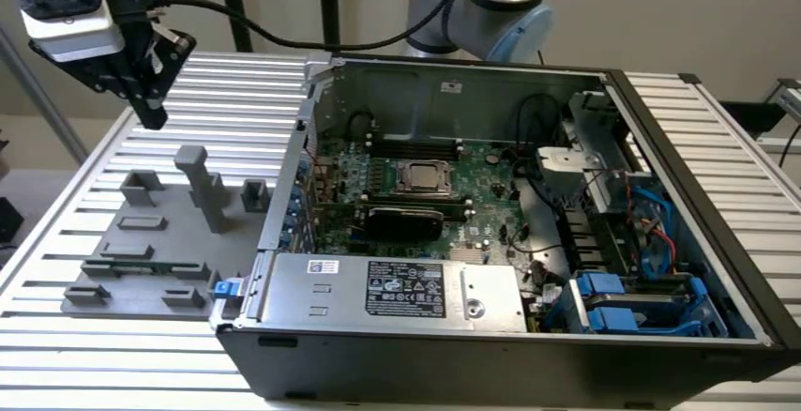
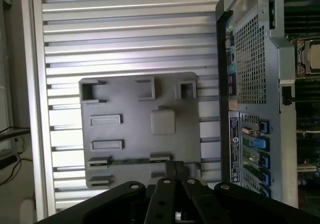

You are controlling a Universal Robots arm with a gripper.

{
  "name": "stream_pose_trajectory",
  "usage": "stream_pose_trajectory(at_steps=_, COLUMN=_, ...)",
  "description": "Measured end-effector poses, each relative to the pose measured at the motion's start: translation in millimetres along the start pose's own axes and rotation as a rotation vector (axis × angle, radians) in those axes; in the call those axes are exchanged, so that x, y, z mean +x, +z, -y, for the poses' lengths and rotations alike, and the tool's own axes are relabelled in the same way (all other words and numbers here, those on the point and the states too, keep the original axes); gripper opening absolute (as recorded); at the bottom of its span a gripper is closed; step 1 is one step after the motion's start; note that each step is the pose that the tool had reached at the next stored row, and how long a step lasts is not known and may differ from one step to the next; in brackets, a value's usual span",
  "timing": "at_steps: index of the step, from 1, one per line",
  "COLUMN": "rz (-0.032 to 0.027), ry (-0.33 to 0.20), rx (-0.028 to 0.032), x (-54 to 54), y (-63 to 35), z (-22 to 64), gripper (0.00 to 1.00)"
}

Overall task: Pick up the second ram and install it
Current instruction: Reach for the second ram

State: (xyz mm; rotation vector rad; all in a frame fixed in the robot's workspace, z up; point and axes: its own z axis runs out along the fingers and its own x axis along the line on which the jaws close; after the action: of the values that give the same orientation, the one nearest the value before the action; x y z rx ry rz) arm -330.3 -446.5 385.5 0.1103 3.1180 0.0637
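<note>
The second ram (image 1: 148, 267) (image 2: 131, 161), a thin green stick, lies lengthwise in a slot of the grey holder tray (image 1: 138, 296) (image 2: 135, 91), at the tray's edge nearest the exterior camera. Small grey blocks flank it at both ends. The tray rests on a slatted metal surface (image 1: 75, 355) (image 2: 125, 29), just beside the open computer case (image 1: 501, 364).

The end effector (image 1: 150, 111) (image 2: 175, 166) hangs above the tray's far side in the exterior view, well apart from the stick. The wrist view looks straight down on the tray with the stick close to the tool tip. The end effector is closed.

The step in hand appears to be the approach for the pickup. It is likely done well by centring over the middle of the stick, squaring to its long edges, and lifting straight up so the board does not bind against the end blocks.

Inside the case sit the green motherboard (image 1: 482, 233) and the processor socket (image 1: 423, 177). The silver power supply (image 1: 489, 294) carries a black label (image 1: 407, 289) with white print and small logos, too fine to read. A white sticker (image 2: 233, 129) on the case's rear is equally unreadable. No brand name is legible.
</note>
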Motion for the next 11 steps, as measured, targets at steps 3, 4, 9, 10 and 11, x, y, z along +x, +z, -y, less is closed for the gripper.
stream_pose_trajectory(at_steps=3, rz=0.0001, ry=0.0, rx=0.0005, x=11.8, y=0.3, z=4.3, gripper=0.11)
stream_pose_trajectory(at_steps=4, rz=0.0001, ry=0.0, rx=0.0007, x=15.6, y=0.4, z=5.7, gripper=0.11)
stream_pose_trajectory(at_steps=9, rz=0.0001, ry=0.0, rx=0.0018, x=34.9, y=1.2, z=12.9, gripper=0.11)
stream_pose_trajectory(at_steps=10, rz=0.0001, ry=0.0, rx=0.0018, x=38.5, y=1.4, z=14.4, gripper=0.11)
stream_pose_trajectory(at_steps=11, rz=0.0002, ry=0.0, rx=0.002, x=42.2, y=1.6, z=15.9, gripper=0.11)
